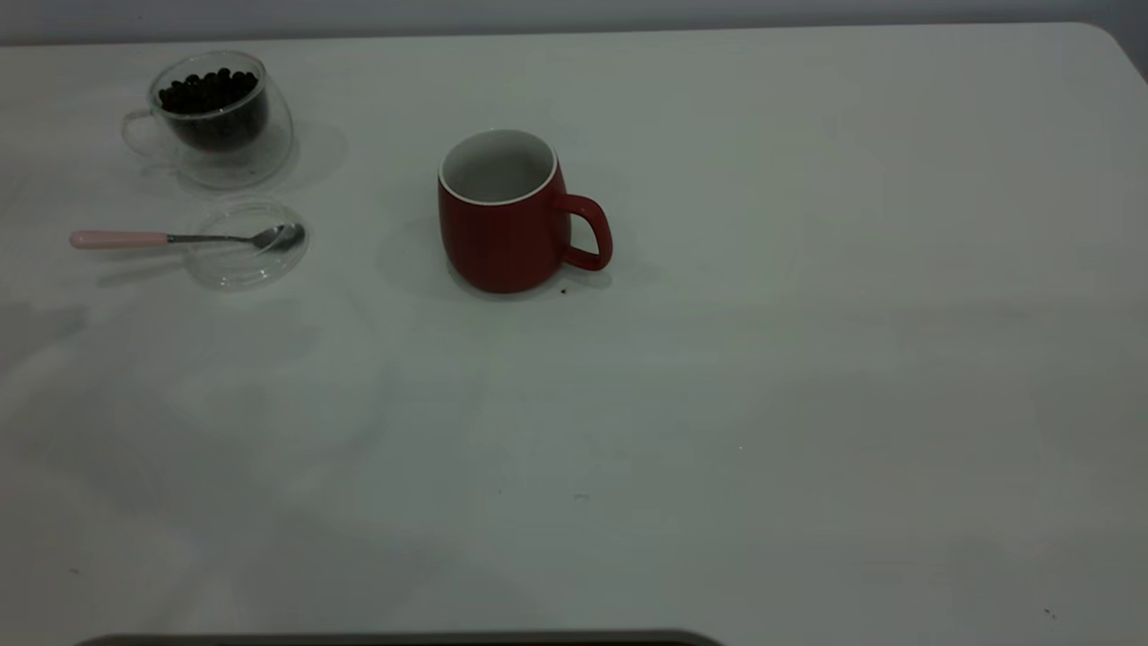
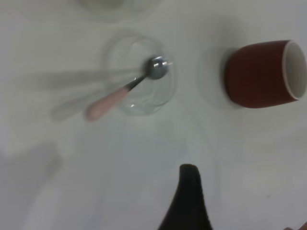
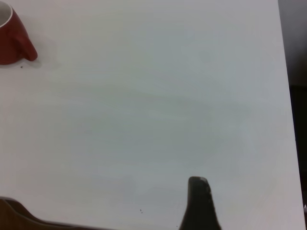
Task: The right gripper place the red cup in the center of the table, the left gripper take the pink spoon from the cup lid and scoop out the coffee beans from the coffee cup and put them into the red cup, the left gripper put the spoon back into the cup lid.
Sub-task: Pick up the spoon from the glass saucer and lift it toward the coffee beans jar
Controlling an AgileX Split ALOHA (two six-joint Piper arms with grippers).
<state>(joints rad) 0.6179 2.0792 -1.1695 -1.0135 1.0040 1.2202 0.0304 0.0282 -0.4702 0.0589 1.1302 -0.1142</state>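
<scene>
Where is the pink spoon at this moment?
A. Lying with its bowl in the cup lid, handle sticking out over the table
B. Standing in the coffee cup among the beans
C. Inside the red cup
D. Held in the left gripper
A: the pink spoon lies with its metal bowl in the cup lid and its handle past the rim, with no gripper on it.

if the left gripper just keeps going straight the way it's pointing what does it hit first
Probably the cup lid with the pink spoon resting across it; in the left wrist view they lie ahead of the one visible fingertip, with bare table between. Height and depth are unclear.
</scene>
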